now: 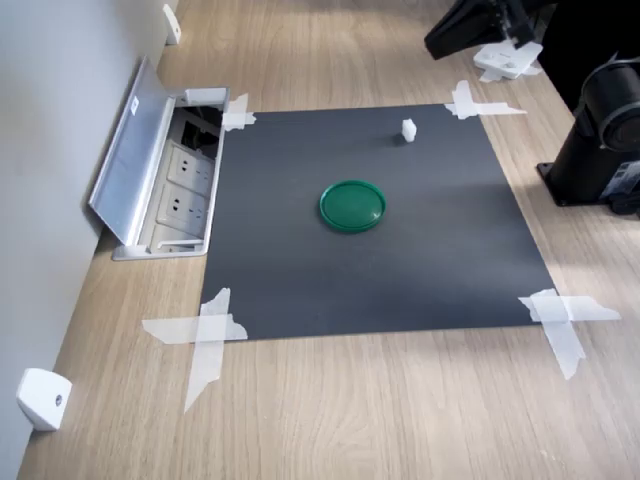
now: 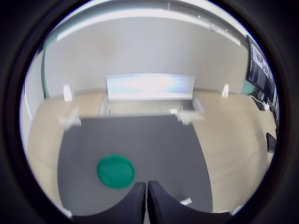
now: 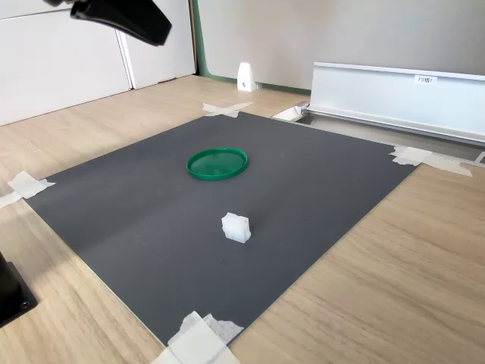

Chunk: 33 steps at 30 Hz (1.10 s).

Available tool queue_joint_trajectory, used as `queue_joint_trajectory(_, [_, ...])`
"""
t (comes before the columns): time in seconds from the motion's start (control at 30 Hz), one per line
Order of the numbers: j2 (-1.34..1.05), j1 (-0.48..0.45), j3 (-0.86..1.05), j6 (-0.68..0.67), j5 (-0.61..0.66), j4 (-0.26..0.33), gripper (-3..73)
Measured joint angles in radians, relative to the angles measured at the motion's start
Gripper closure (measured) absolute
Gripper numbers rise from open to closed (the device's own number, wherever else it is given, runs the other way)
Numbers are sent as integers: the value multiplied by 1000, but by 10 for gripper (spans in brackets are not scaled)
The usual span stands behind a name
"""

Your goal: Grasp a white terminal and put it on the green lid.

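The white terminal point(image 1: 408, 129) point(image 3: 236, 227) is a tiny block standing on the black mat point(image 1: 300, 280), near the mat's far edge in the first exterior view. The green lid point(image 1: 352, 205) point(image 3: 217, 163) point(image 2: 115, 171) lies flat mid-mat with nothing on it, well apart from the terminal. My gripper point(image 1: 432, 45) point(image 3: 163, 34) point(image 2: 146, 196) hangs high above the table, off the mat's corner and away from both. Its fingers point(image 2: 133, 207) meet in the wrist view with nothing between them. A small white bit point(image 2: 186, 201) beside them looks like the terminal.
An open metal socket box point(image 1: 140, 160) borders the mat on the first exterior view's left. White tape strips point(image 1: 205, 335) hold the mat's corners. The arm's black base point(image 1: 600, 130) stands at the first exterior view's right. A white wedge point(image 1: 45, 398) sits against the wall.
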Motion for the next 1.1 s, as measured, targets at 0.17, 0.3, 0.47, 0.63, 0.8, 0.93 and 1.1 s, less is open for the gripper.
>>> queue_joint_trajectory(0.17, [146,0,-129,-104,169,3,704])
queue_joint_trajectory(0.3, [254,-10,-216,-271,311,45,704])
queue_joint_trajectory(0.47, [328,-139,-277,-477,459,153,670])
queue_joint_trajectory(0.63, [356,-293,-286,-678,522,151,498])
queue_joint_trajectory(0.8, [361,-416,-287,-799,524,118,188])
queue_joint_trajectory(0.93, [363,-471,-288,-864,527,115,15])
queue_joint_trajectory(1.1, [408,-492,-334,-930,530,113,-26])
